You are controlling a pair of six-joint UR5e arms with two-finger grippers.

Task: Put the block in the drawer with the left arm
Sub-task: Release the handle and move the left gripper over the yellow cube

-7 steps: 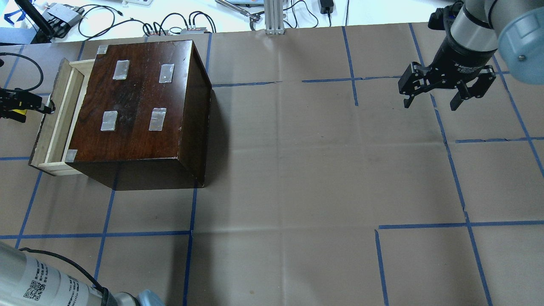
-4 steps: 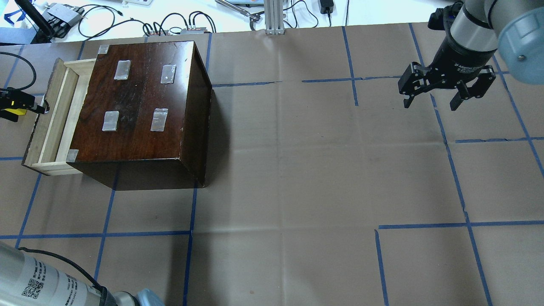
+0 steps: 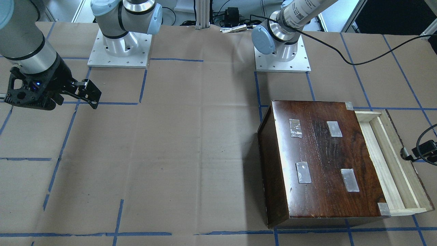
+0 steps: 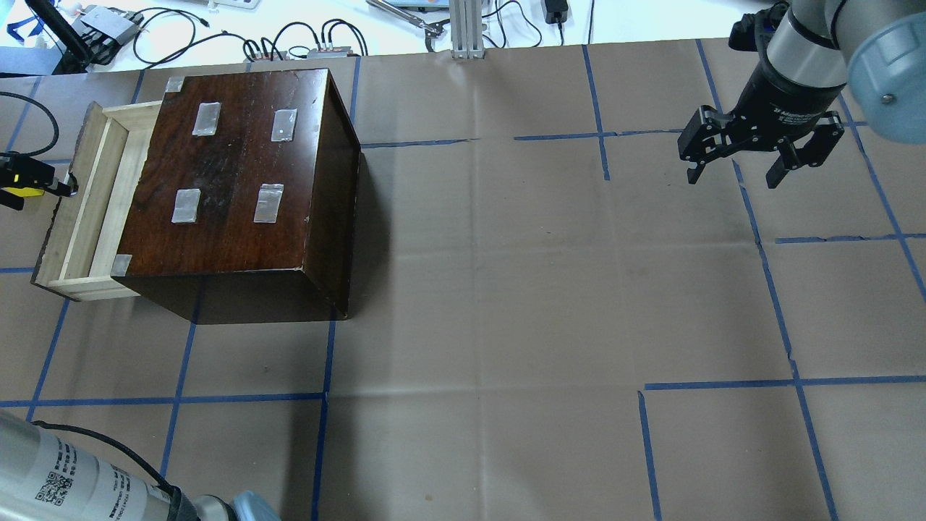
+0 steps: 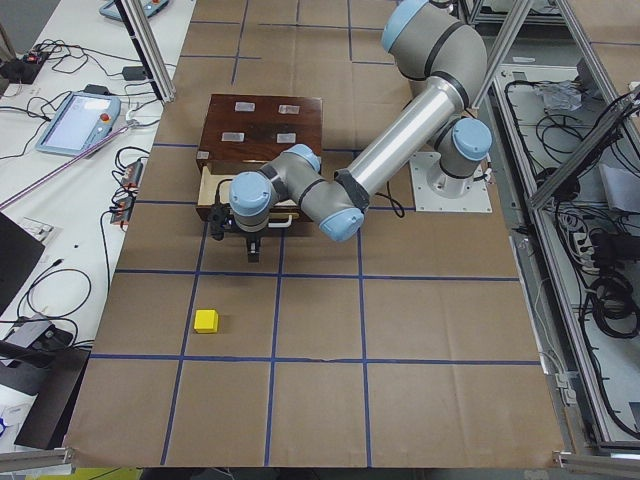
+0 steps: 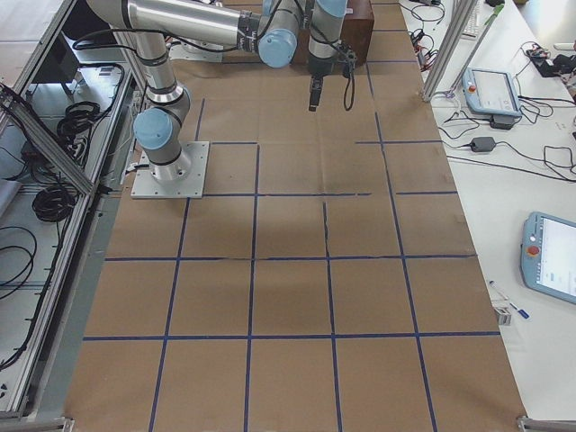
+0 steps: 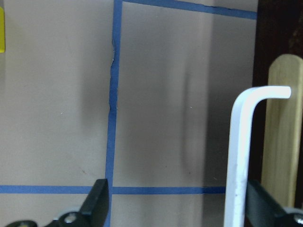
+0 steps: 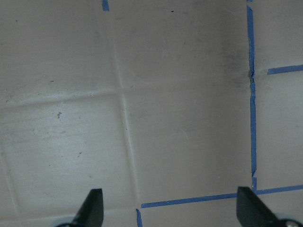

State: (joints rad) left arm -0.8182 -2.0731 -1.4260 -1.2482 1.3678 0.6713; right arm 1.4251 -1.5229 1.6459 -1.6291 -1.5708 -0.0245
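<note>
The yellow block (image 5: 207,321) lies on the brown paper, well clear of the drawer's front; only its edge (image 7: 1,28) shows in the left wrist view. The pale wood drawer (image 4: 79,210) stands pulled out of the dark cabinet (image 4: 239,174). My left gripper (image 7: 182,210) is open and empty just outside the drawer's front panel (image 7: 284,127). One finger reaches behind the white handle on that panel. The gripper also shows at the overhead view's left edge (image 4: 36,177). My right gripper (image 4: 734,174) is open and empty, hovering far off on the other side.
The cabinet (image 3: 324,160) carries several grey tape patches on its top. Blue tape lines grid the paper. Cables, a power box and a metal post (image 4: 466,29) lie along the far edge. A loose black cable (image 3: 362,61) trails from the left arm.
The drawer has slid further out of the cabinet, and my left gripper has moved outward with it. The right arm has not moved.
</note>
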